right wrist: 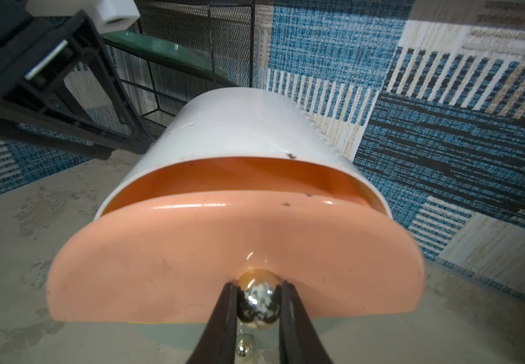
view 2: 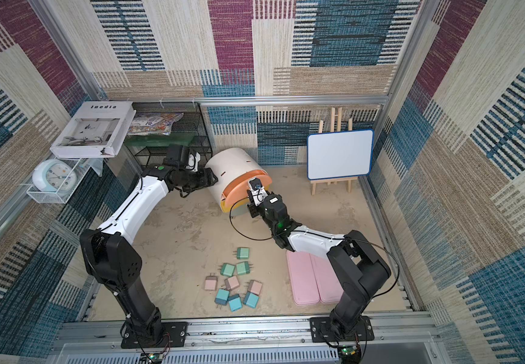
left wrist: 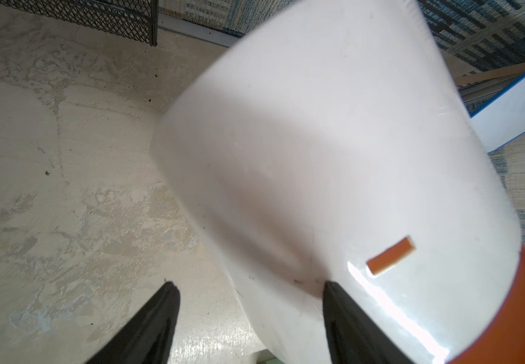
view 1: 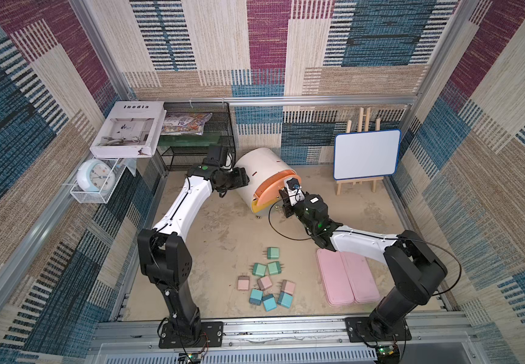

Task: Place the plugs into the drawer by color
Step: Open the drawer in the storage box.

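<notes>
Nine plugs (view 1: 266,282) cluster by the front edge of the worktop (view 1: 223,220). My right gripper (right wrist: 258,285) pinches the knob (right wrist: 258,301) of the peach front (right wrist: 192,252) (drawn slightly out) on the drawer (view 1: 262,168) near the back edge; my left gripper (left wrist: 248,283) gapes, one finger (left wrist: 349,315) touching its wall.

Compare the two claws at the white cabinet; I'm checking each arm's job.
The left claw stands open, one finger against the white drum-shaped cabinet's side wall; the right claw is shut on the round gold knob of the peach drawer front. Both have black fingers and touch the cabinet.
</notes>
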